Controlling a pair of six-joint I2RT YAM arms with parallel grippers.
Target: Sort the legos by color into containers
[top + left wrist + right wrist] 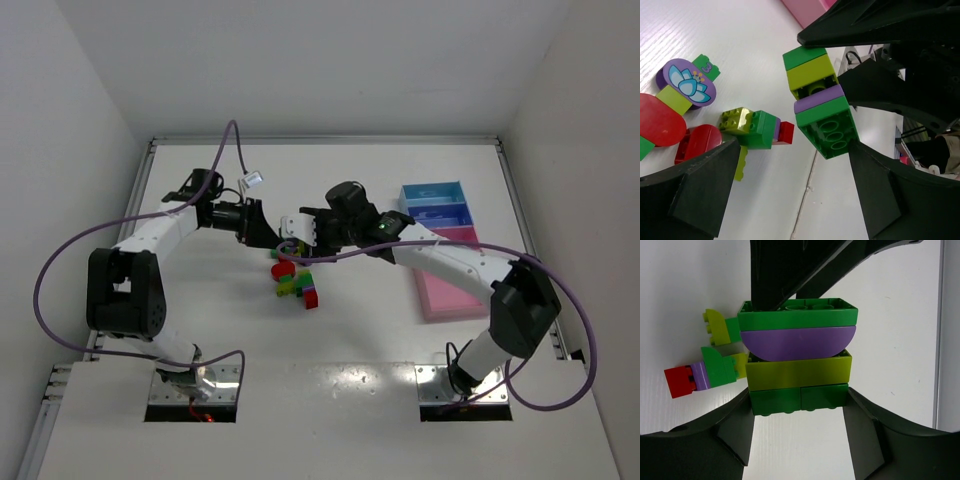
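White table (360, 180), white walls (60, 120); apparently metal rail (520, 200) along right edge.

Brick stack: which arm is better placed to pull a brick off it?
Left. The right claw is shut on one green end of the stack, so it is busy holding. The left claw is open, straddling the stack's other green end; closing and pulling should likely do it.
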